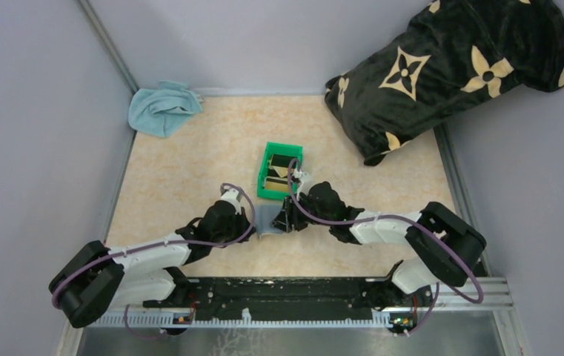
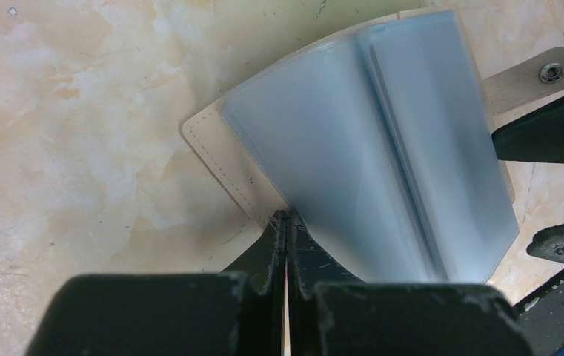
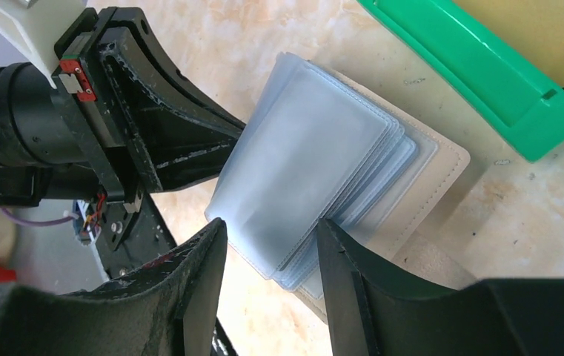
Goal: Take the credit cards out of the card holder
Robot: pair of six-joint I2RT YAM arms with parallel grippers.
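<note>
Card holder (image 1: 271,219), open on the table beside the green bin (image 1: 278,170): left gripper (image 2: 286,222) pinched shut on its edge, right gripper (image 3: 271,233) half-open around clear sleeves, apparently mid-extraction; next, find and pinch a card.

We're looking at a robot test cell, a lab setup rather than anyone's home: two arms bolted to a metal rail (image 1: 293,300) at the near edge of a marble-patterned worktop (image 1: 190,170). Plain grey partition walls (image 1: 34,133) box it in on three sides. Staged props sit about: a green bin (image 1: 267,182), a blue cloth (image 1: 161,108), a flower-patterned black pillow (image 1: 449,70).
</note>
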